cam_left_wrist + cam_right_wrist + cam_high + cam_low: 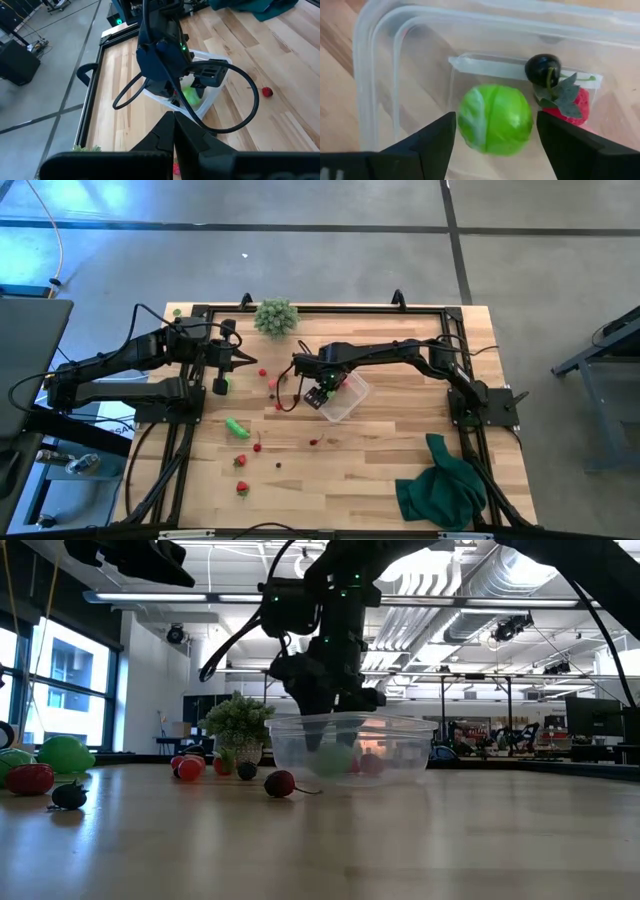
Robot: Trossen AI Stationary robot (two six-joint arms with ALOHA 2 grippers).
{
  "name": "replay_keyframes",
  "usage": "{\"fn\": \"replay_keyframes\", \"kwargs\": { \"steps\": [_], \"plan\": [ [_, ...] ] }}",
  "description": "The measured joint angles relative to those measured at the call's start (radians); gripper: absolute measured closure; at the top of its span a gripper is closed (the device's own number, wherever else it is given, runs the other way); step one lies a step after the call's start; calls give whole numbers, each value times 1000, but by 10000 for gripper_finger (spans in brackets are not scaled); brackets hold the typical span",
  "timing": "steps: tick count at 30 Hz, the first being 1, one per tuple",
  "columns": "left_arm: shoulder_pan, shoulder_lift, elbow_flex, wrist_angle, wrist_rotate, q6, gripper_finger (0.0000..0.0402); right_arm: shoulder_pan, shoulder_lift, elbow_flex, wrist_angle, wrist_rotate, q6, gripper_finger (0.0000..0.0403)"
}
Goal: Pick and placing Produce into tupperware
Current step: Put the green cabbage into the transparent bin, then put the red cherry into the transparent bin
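The clear tupperware (pixel 348 400) sits mid-table on its base. My right gripper (pixel 320 390) hangs over it, open, pointing down into it. In the right wrist view its fingers stand on either side of a round green piece (pixel 494 119) without touching it. That piece lies on the container floor beside a dark cherry (pixel 542 69) and a strawberry (pixel 572 105). Other produce is scattered on the wood to the left: red pieces (pixel 273 383), a green oblong piece (pixel 237 427) and strawberries (pixel 242 488). My left gripper (pixel 252 361) is shut, hovering left of the tupperware.
A pale green bushy clump (pixel 276 316) stands near the far edge. A dark green cloth (pixel 445 485) lies at the near right corner. A black frame (pixel 320 308) runs around the table. A red cherry (pixel 280 783) lies in front of the tupperware (pixel 350 745).
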Motion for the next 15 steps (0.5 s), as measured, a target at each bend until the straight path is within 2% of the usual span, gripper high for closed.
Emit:
{"fn": "replay_keyframes", "kwargs": {
  "steps": [8,15],
  "plan": [
    [0,0,0,0,0,0,401,0,-7,0,-23,3,-8,133],
    [0,0,0,0,0,0,401,0,-74,0,-54,30,-25,132]
  ]
}}
